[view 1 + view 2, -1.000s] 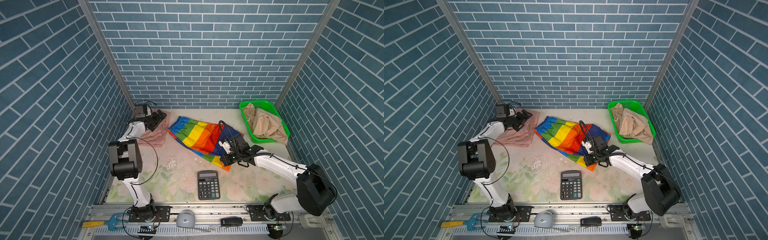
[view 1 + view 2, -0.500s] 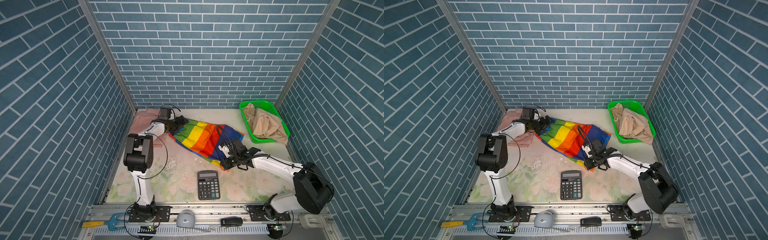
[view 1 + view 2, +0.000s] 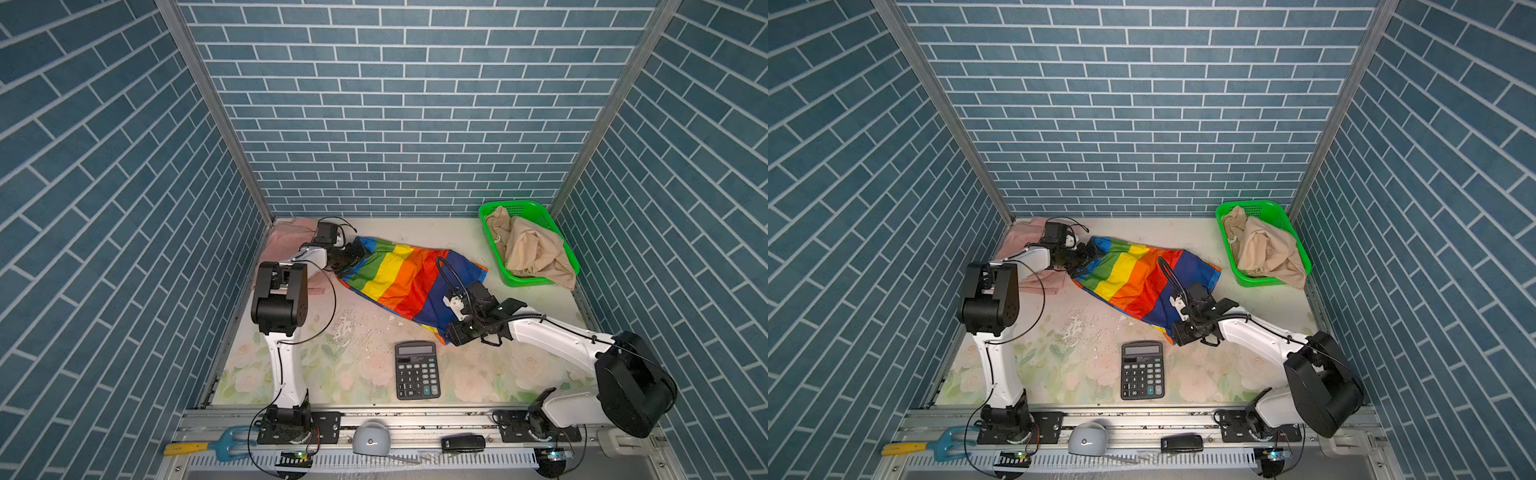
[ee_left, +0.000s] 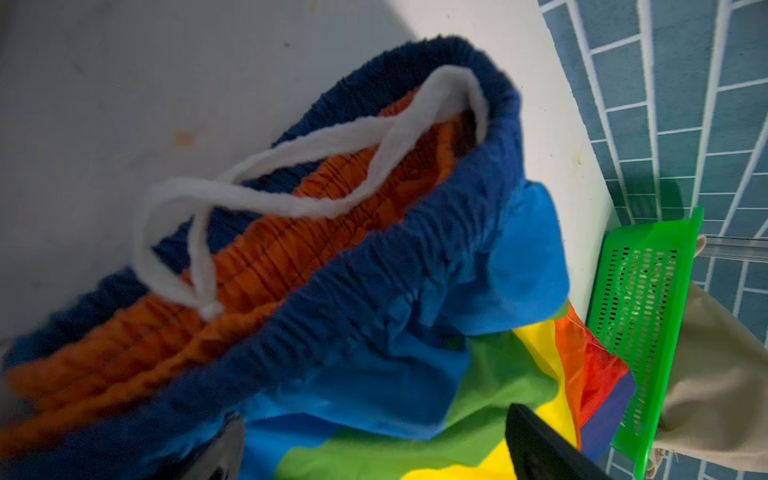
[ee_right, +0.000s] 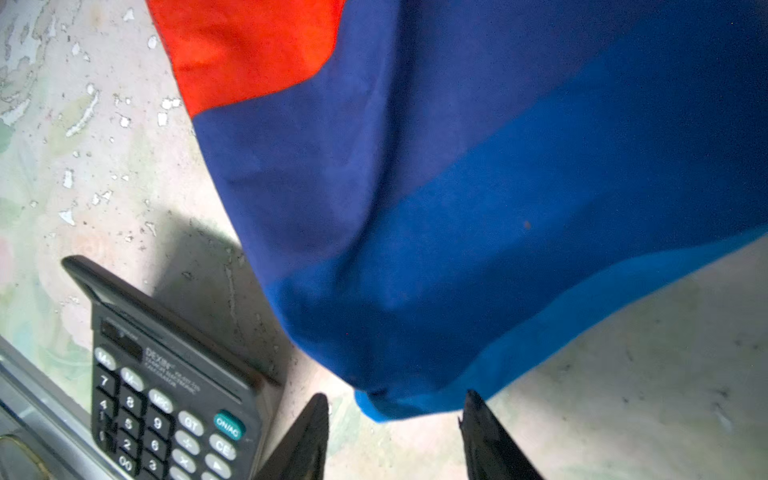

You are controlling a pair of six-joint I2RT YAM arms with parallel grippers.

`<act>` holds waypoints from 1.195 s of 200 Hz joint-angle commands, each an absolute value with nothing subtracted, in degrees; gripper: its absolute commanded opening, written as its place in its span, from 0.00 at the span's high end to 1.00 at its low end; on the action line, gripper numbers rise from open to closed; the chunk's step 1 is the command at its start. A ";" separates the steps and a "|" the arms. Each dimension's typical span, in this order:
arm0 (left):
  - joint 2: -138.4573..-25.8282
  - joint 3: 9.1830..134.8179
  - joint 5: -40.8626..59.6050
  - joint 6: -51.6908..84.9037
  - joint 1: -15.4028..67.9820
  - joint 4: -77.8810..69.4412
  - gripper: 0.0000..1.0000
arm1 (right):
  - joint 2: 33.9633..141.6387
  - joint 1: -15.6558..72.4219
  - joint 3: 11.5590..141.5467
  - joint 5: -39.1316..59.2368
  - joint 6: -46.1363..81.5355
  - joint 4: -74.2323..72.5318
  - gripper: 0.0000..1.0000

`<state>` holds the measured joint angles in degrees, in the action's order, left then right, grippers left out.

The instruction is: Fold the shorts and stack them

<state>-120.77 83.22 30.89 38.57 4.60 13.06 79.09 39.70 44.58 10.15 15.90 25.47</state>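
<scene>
In both top views the rainbow-striped shorts (image 3: 399,278) (image 3: 1129,272) lie spread at mid-table. My left gripper (image 3: 358,253) (image 3: 1091,254) hovers open at their waist end. In the left wrist view its fingers (image 4: 544,449) straddle the green and blue cloth (image 4: 374,382) below the gathered waistband and white drawstring (image 4: 291,195). My right gripper (image 3: 453,332) (image 5: 395,399) is open at the near blue corner (image 5: 386,407), which lies loose between the tips. The pale pink shorts (image 3: 286,241) lie at the back left. The beige shorts (image 3: 532,249) fill the basket.
The green mesh basket (image 3: 536,205) (image 4: 640,307) stands at the back right corner. A black calculator (image 3: 417,370) (image 5: 166,386) lies just in front of my right gripper. Blue brick walls close three sides; a metal rail with tools runs along the front.
My right gripper has opened and let go of the rainbow shorts' near corner. My left arm has swung from the pink shorts to the rainbow shorts' waist end.
</scene>
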 commanded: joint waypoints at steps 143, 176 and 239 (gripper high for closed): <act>-121.70 79.99 29.79 37.27 1.49 14.43 0.00 | 77.70 27.08 36.71 16.59 47.39 8.82 0.27; -121.42 79.09 29.97 37.34 1.46 13.89 0.00 | 80.17 23.55 38.32 15.72 45.11 7.46 0.36; -121.99 79.81 30.41 37.04 1.41 14.21 0.00 | 89.99 15.44 43.76 19.68 41.62 -0.31 0.41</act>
<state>-120.31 81.19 32.75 37.71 2.04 10.39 86.70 16.73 41.30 17.10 43.16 4.62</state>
